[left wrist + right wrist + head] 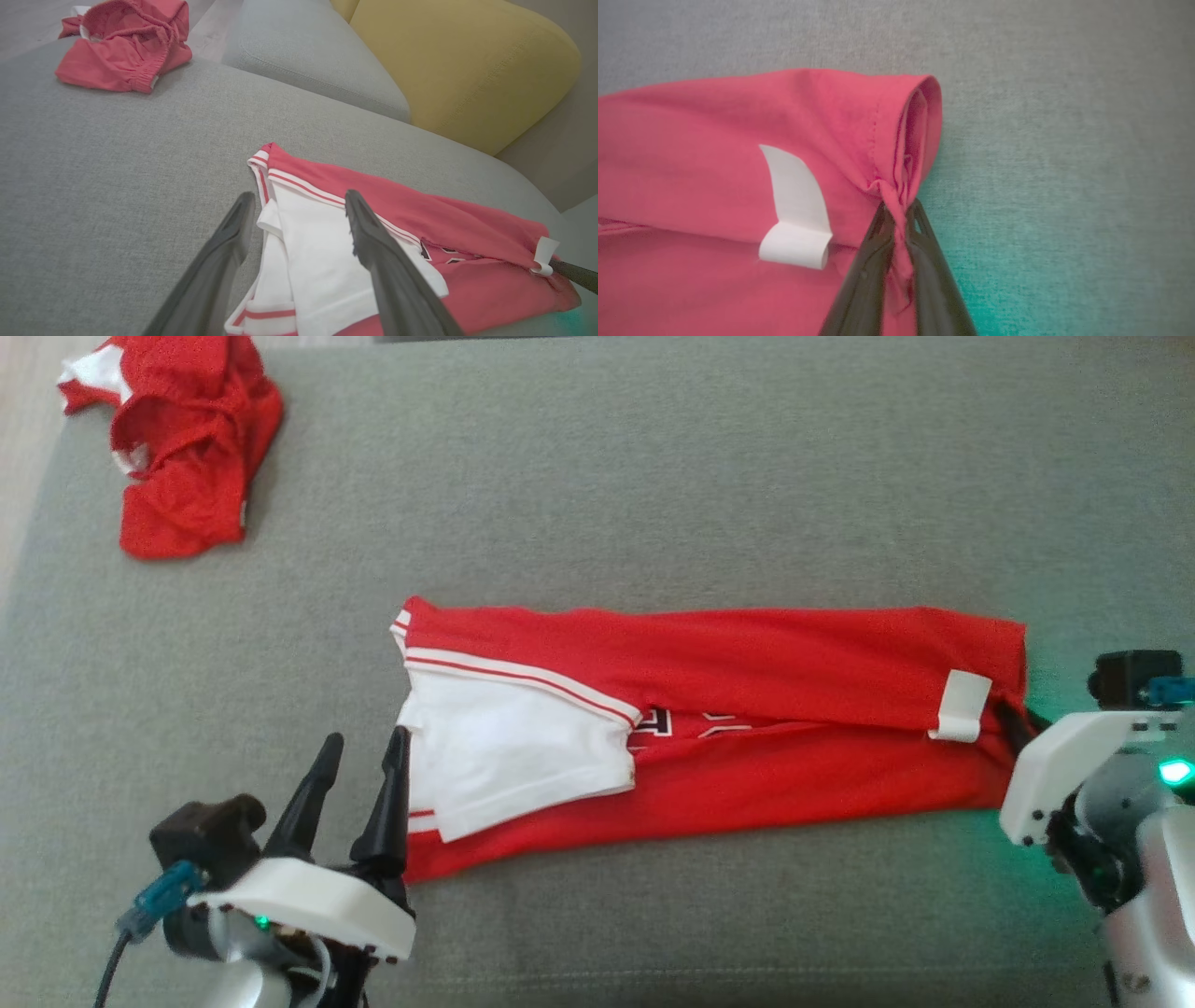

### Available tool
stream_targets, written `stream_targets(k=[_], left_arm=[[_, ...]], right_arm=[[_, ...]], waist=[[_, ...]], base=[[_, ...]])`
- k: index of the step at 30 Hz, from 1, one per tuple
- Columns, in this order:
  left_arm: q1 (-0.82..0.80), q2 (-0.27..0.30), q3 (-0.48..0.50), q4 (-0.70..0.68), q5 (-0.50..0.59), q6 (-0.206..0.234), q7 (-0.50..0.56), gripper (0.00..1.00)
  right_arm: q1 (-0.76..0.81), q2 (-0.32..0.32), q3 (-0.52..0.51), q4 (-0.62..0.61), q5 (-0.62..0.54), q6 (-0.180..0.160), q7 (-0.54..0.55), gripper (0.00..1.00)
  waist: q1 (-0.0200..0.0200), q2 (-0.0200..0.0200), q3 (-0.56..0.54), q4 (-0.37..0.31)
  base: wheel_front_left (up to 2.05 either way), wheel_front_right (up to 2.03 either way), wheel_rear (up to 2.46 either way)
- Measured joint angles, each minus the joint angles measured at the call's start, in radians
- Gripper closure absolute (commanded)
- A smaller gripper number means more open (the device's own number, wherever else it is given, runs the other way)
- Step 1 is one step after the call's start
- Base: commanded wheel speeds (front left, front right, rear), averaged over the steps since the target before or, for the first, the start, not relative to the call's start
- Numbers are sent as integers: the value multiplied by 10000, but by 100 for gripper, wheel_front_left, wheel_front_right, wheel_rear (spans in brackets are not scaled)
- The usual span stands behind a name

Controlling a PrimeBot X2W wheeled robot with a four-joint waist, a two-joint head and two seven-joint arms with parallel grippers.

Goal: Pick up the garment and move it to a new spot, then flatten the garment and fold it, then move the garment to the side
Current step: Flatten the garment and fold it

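Observation:
The garment (747, 653) is a red jersey with white sleeves, laid out as a long strip across the grey sofa seat (597, 476). At its left end, my left gripper (366, 739) is open, one finger on each side of the white sleeve edge (317, 261). The left wrist view shows those jaws (299, 195) wide apart over that edge. My right gripper (896, 212) is shut on a bunched pinch of the red hem at the garment's (714, 140) right end, beside a white tag (796, 196). The head view shows the right gripper (1019, 715) at that end.
A second red garment (177, 439) lies crumpled at the seat's far left corner. The left wrist view shows a grey cushion (308, 51) and a yellow cushion (467, 60) behind the seat. The sofa's left edge meets pale floor (19, 448).

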Motion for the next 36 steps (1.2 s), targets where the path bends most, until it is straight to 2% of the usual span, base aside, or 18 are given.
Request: stream_targets(k=[10, 15, 21, 28, 36], left_arm=[[-240, 94, 94, 364, 303, 94, -153, 0], [-268, 107, 144, 497, 370, 209, -201, 0], [-268, 104, 138, 683, 454, 257, -291, 0], [-268, 63, 115, 792, 454, 253, -395, 0], [-269, 2, -4, 982, 443, 192, -464, 0]], right_arm=[[16, -587, -1116, -562, -33, 0, -288, 100], [119, -525, -1083, -1244, 117, 0, -272, 100], [710, -314, -174, -2502, 1087, -2, 92, 100], [1101, -153, 1051, -4056, 2245, -2, 709, 100], [1092, 696, 2604, -4468, 3103, -2, 771, 100]], waist=[[0, 0, -350, -720], [0, 0, -463, -1065], [0, 0, -627, -1128], [0, 0, -783, -770], [0, 0, -952, -137]], base=[[0, 0, 0], [0, 0, 0], [0, 0, 0], [0, 0, 0], [0, 0, 0]])
